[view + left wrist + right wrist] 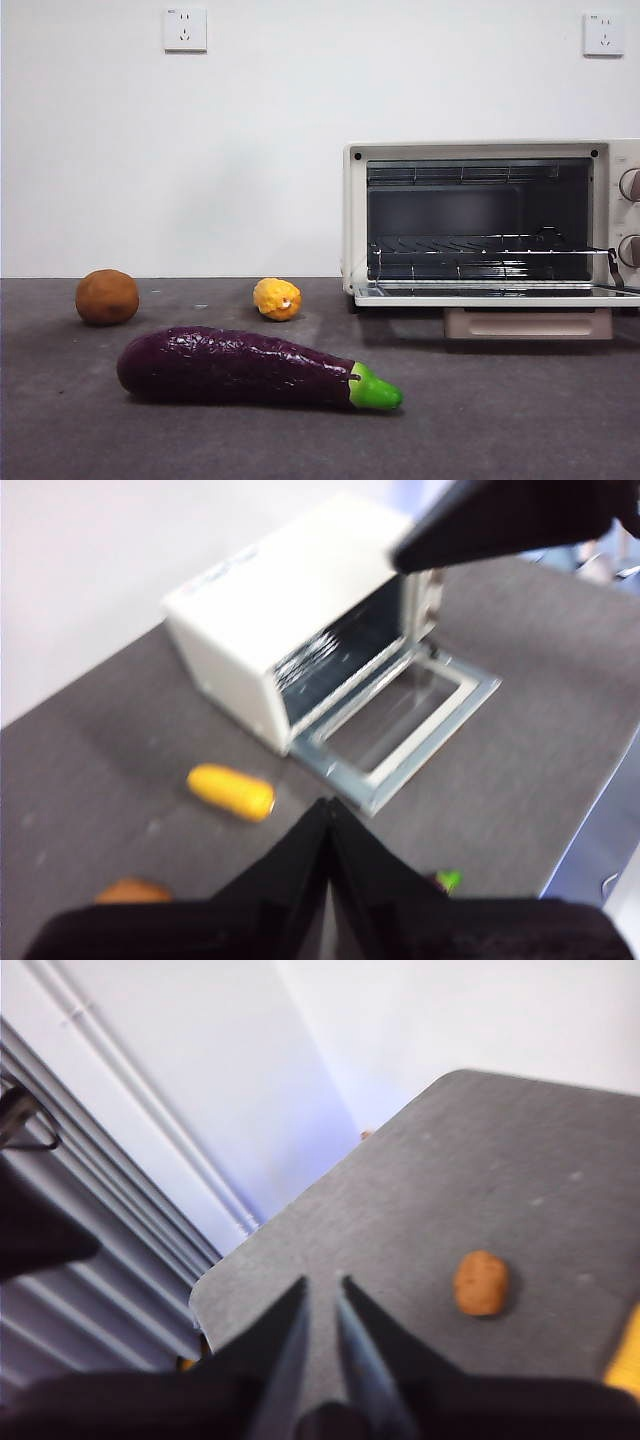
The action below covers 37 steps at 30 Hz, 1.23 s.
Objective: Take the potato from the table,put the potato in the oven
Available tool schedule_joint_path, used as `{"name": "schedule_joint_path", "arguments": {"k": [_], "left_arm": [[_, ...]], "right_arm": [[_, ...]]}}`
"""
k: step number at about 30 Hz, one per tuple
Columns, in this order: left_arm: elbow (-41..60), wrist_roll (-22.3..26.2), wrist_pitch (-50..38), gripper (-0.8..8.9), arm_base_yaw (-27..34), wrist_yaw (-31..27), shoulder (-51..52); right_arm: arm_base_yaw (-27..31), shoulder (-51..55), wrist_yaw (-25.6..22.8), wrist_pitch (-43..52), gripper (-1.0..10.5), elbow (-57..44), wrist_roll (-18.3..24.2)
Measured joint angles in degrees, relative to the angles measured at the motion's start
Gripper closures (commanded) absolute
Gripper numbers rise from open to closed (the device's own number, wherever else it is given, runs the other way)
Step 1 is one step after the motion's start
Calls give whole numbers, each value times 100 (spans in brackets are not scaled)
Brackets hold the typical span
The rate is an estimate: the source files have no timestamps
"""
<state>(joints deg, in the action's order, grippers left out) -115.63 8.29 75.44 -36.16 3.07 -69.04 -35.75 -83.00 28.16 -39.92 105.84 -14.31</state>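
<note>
1. Nearest the front camera lies one eggplant (250,368), glossy purple, long axis running across the worktop (520,420) with its green stem end pointing toward the oven side.
2. Behind it sits one bumpy yellow lump (277,298), roughly midway across the worktop.
3. The one potato (107,296) rests at the far left in the front view, well apart from the oven and untouched; being roundish, it has no long axis to speak of.
4. The one oven (480,222) stands at the right with its door dropped flat and the rack showing, so it looks ready to receive.
5. Neither arm shows in the front view; both hang high above the worktop.
6. The right hand (320,1295) has its jaws nearly pressed together, pinching nothing, and the potato (481,1282) lies below and just to one side of its tips.
7. The left hand (328,815) has its jaws pressed together and empty; its view is blurred, but the potato (133,891) seems to sit off at the edge.
8. I'd judge the right hand better lined up for the pick.
</note>
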Motion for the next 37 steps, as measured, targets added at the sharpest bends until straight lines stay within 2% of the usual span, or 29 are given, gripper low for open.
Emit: {"name": "schedule_joint_path", "arguments": {"k": [6,9,13,15,19,21,23,30,34,37], "left_arm": [[1596,-52,31,818,63,-717,1261],[2310,-131,37,818,76,-1084,1947],[3029,-236,42,818,76,-1397,2879],[3178,-280,48,818,76,-1569,3311],[3342,-304,44,818,76,-2122,3967],[3359,-306,44,818,76,-2343,4223],[3362,-306,39,818,76,-2393,4500],[3359,-328,42,818,74,-2522,5283],[3359,-343,42,818,70,-2542,5508],[3359,-350,42,818,68,-2544,5582]], "right_arm": [[-597,-693,-839,308,777,181,-160],[-811,-1082,-1296,310,683,527,-175],[-1029,-1641,-1652,330,683,1145,-160],[-1093,-1945,-1838,339,657,1497,-136],[-1150,-2618,-2345,363,486,2162,-90],[-1169,-2948,-2435,374,404,2433,-15],[-1187,-3261,-2476,437,347,2627,63],[-1187,-4197,-2498,1266,336,2686,306],[-1202,-4660,-2682,1641,183,2688,402],[-1213,-4959,-2900,1751,114,2688,474]]}}
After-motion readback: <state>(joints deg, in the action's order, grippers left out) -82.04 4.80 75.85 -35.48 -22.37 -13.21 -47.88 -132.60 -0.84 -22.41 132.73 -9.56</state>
